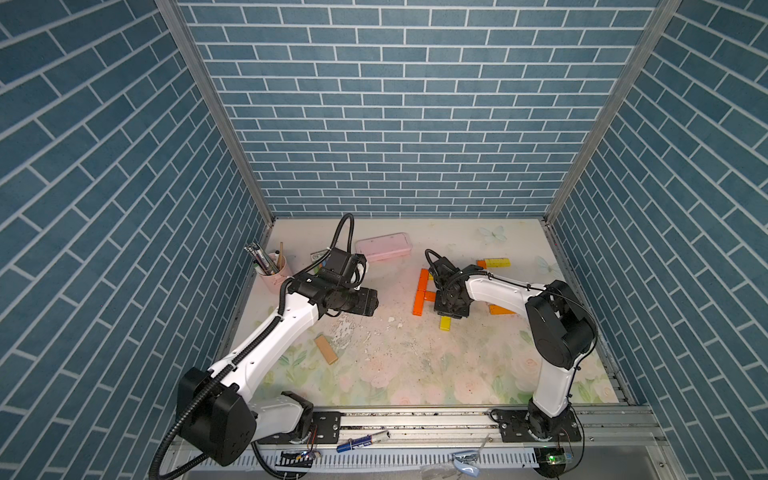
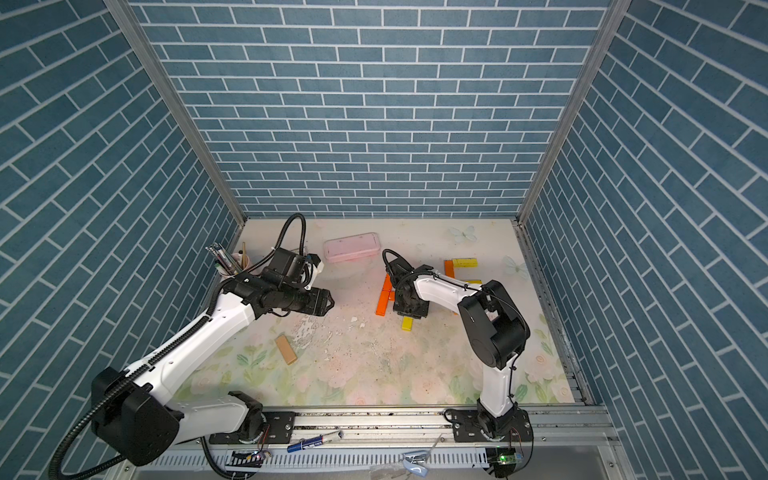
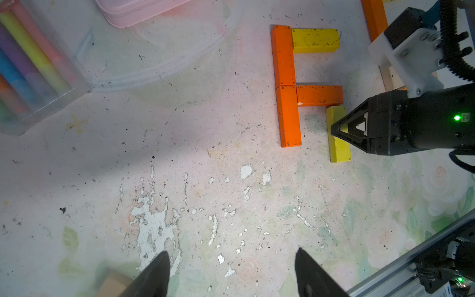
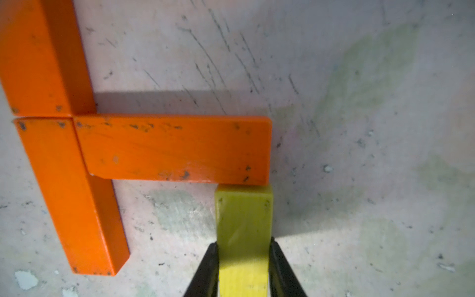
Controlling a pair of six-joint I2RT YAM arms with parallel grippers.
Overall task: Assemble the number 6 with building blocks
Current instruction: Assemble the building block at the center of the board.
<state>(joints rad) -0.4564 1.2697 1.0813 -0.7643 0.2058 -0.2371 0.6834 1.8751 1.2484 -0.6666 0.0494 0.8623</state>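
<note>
Two tapered black right fingers (image 4: 205, 272) clamped on a scuffed flat yellow bar (image 4: 244, 226); left fingers (image 3: 154, 275) apart.

The flowered surface (image 1: 395, 365) before me is scuffed, its print flaking. Near its far edge lies a pink case (image 1: 384, 246). Left of the case stands a pen cup (image 1: 272, 272). Right of it and nearer me lie orange bars (image 1: 422, 293), a yellow bar (image 1: 445, 323) touching one. A tan bar (image 1: 326, 350) lies much nearer me.
</note>
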